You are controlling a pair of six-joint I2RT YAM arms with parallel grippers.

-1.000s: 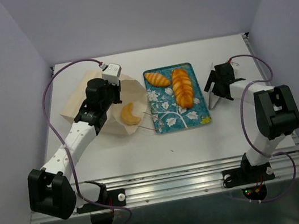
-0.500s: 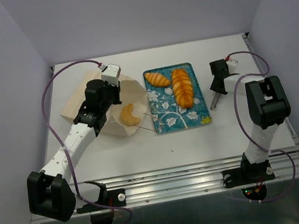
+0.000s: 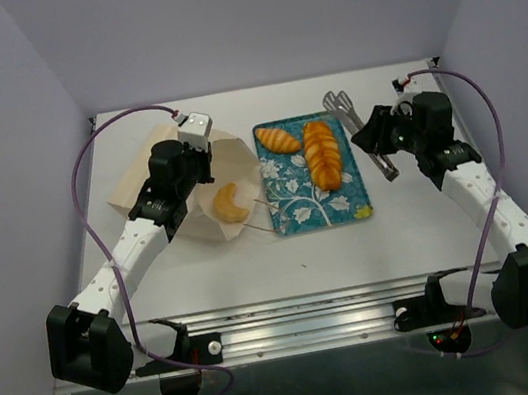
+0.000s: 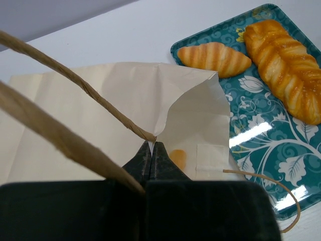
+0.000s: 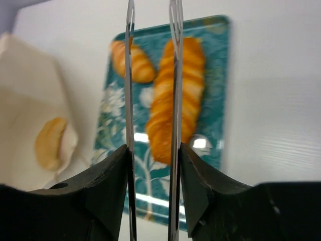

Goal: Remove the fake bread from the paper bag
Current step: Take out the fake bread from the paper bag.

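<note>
The pale paper bag (image 3: 143,172) lies on its side left of the tray, its mouth facing right. My left gripper (image 4: 152,145) is shut on the bag's (image 4: 75,115) upper mouth edge beside a string handle (image 4: 75,80). A crescent croissant (image 3: 229,201) lies in the bag's mouth, also in the right wrist view (image 5: 50,143). The oval roll (image 3: 278,139) and the long ridged loaf (image 3: 322,154) lie on the teal floral tray (image 3: 322,210). My right gripper (image 3: 380,132) is closing on metal tongs (image 3: 353,122), right of the tray; their two blades (image 5: 173,75) point at the loaf (image 5: 175,100).
The bag's other string handle (image 3: 257,214) trails onto the table by the tray's left edge. Purple cables loop beside both arms. Grey walls close the table on three sides, and a metal rail (image 3: 305,322) runs along the near edge.
My right gripper has partly closed on the tongs and lifted them off the table, and the arm has swung out to the right with them pointing back-left. The left arm and the breads have not moved.
</note>
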